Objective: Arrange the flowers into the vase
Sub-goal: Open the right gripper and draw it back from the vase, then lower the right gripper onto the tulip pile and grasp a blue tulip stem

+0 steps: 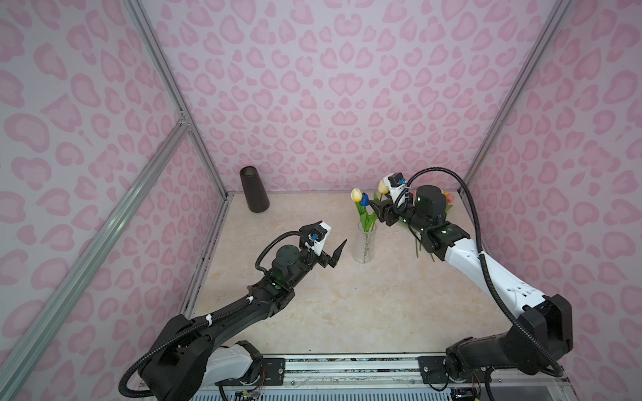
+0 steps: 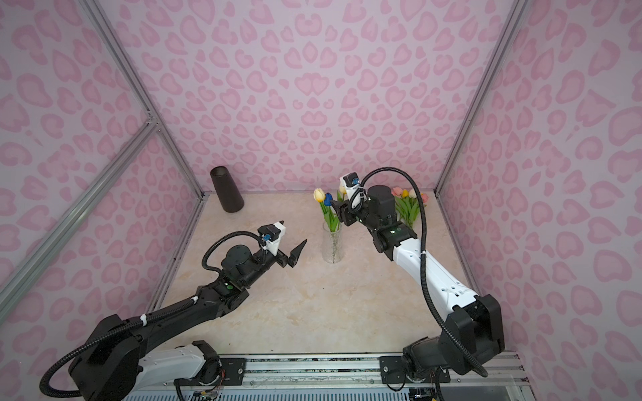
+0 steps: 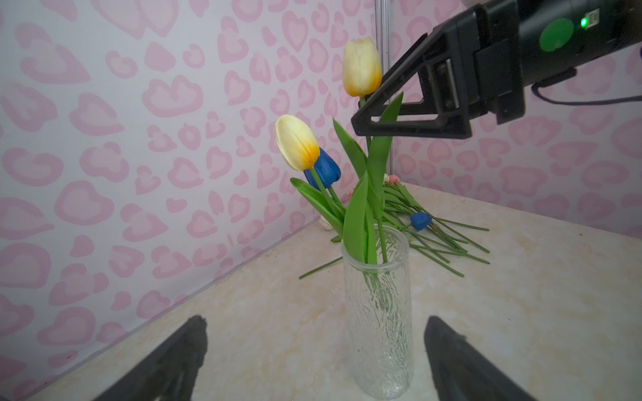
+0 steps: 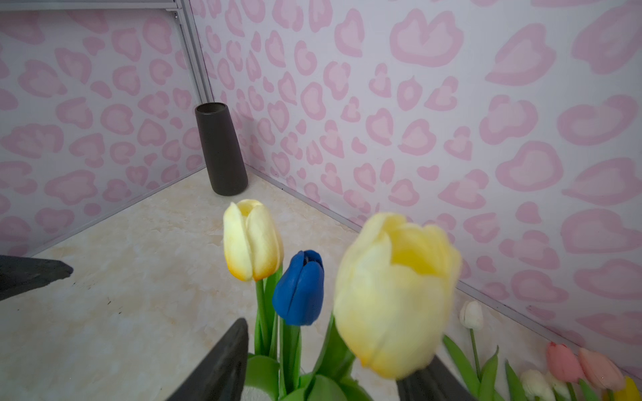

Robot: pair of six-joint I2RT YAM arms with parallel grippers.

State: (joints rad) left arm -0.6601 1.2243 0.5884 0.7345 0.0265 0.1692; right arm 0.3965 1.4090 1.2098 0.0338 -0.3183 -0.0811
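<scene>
Marbled beige tabletop (image 1: 347, 312), pink heart-print walls (image 1: 330, 86), left pincer (image 1: 331, 232) spread wide, right pincer (image 1: 377, 211) parted around tulips (image 1: 357, 196)

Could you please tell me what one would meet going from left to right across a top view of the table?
In a top view: dark vase → left gripper → glass vase → loose flowers.

Beige marble-look table (image 1: 312, 305): glass vase (image 1: 364, 248) standing near the middle, dark vase (image 1: 254, 189) at 11 o'clock, loose flowers (image 2: 407, 207) lying around 1 o'clock.
</scene>
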